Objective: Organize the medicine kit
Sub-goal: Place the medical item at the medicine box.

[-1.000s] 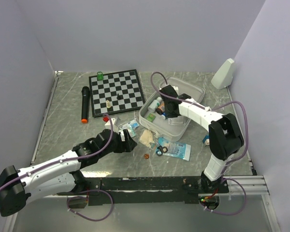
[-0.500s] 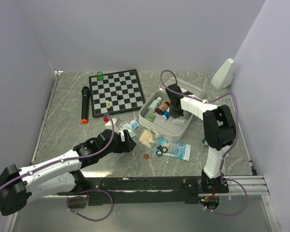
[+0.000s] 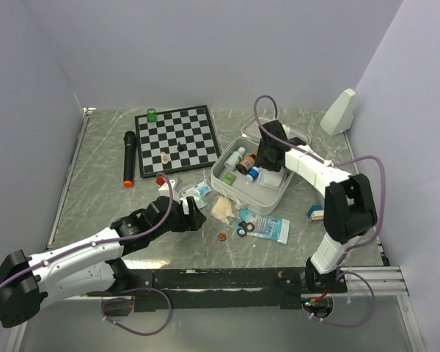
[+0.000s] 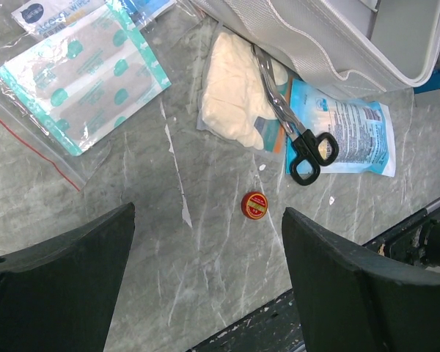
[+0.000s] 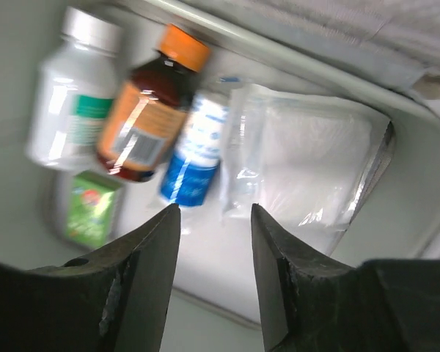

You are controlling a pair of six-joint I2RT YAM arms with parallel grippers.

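Directly beneath right pincer: medicine kit, lid back, white soft shell, rounded corners; right arm nearer. Jaws part-open, empty. Inside, ahead of fingertips: glossy brown bottle lying lengthwise, white bottle, crinkly clear pouch. Left pincer wide open, empty; kit up-right of it, steel scissors and round red tin between.
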